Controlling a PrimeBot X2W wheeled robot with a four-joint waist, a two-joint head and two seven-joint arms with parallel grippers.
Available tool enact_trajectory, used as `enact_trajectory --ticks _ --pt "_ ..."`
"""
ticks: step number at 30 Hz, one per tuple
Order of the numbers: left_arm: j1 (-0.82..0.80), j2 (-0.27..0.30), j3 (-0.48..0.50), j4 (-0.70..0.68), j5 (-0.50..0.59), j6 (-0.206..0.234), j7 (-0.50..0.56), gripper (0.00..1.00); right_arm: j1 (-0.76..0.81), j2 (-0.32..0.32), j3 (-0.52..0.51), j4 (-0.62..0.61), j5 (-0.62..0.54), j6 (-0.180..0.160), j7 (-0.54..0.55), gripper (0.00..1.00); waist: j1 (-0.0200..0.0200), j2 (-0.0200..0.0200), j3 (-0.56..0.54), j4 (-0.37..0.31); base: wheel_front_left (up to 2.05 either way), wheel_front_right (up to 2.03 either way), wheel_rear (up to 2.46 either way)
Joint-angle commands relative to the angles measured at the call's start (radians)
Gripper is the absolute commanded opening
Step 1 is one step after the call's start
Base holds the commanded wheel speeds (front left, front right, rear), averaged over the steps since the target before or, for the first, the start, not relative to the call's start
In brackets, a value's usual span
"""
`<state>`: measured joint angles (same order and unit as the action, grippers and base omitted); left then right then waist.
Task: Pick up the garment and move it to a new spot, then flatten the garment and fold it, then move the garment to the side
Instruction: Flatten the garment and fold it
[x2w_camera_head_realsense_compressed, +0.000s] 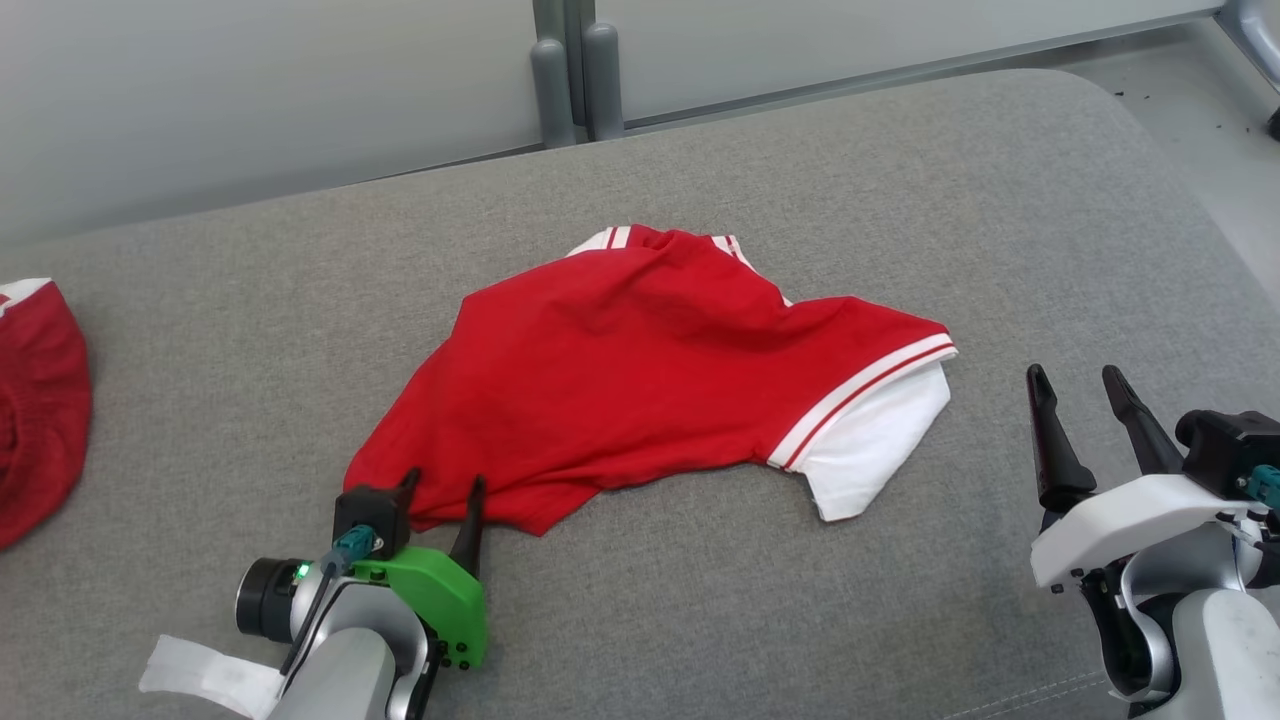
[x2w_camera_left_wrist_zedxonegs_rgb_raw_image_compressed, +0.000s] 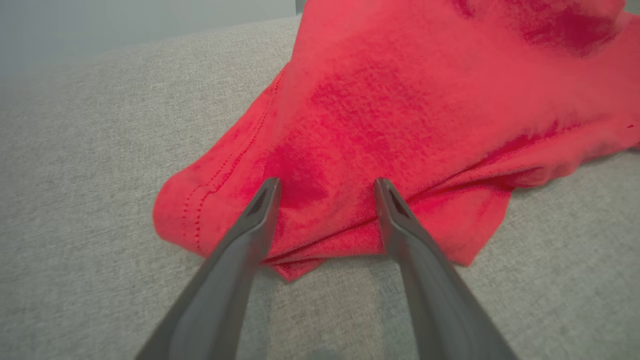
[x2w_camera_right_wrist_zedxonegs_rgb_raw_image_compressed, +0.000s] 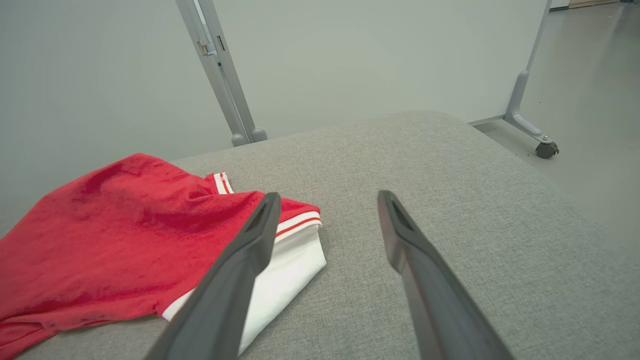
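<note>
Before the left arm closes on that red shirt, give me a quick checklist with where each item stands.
1. The left pincer is open: ok.
2. It sits at the red shirt near hem: ok.
3. Hem cloth lies between its fingers: ok.
4. The right pincer is open: ok.
5. It is on the shirt: not ok, it stands apart, beside the white sleeve.
6. Bare gray cushion for a new spot: ok.

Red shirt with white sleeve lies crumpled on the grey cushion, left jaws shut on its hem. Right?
Not shut: the left wrist view shows the left gripper with jaws open at the hem of the red shirt, crumpled on the grey cushion.
</note>
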<state>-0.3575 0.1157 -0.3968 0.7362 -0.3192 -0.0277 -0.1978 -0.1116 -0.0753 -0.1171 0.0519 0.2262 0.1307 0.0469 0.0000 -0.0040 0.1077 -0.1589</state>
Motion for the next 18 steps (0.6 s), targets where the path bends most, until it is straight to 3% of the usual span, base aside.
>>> enact_trajectory --ticks 1,3,4,10,18 --pt "-0.026 0.009 0.000 0.028 0.000 -0.003 -0.006 0.52 0.003 0.003 0.001 -0.006 -0.006 0.000 0.000 1.00 0.0000 0.0040 0.018 -0.020 0.00 0.00 0.00" --pt "-0.040 0.009 0.002 0.056 -0.004 -0.002 -0.008 0.21 0.003 0.007 0.003 -0.004 -0.006 0.000 -0.004 1.00 0.0000 0.0040 0.020 -0.024 0.00 0.00 0.00" --pt "-0.047 0.010 0.001 0.068 -0.004 -0.002 -0.011 0.00 0.002 0.008 0.004 -0.003 -0.006 0.000 -0.006 1.00 0.0000 0.0040 0.021 -0.025 0.00 0.00 0.00" --pt "-0.087 0.014 0.022 0.076 -0.004 0.019 -0.052 0.00 0.002 0.015 0.004 0.002 -0.003 0.000 -0.018 1.00 0.0000 0.0040 0.017 -0.023 0.00 0.00 0.00" --pt "-0.150 0.008 0.016 -0.017 0.035 0.024 -0.067 0.00 0.012 0.021 0.010 0.005 0.006 0.000 -0.032 1.00 0.0000 0.0040 0.012 -0.028 0.00 0.00 0.00"
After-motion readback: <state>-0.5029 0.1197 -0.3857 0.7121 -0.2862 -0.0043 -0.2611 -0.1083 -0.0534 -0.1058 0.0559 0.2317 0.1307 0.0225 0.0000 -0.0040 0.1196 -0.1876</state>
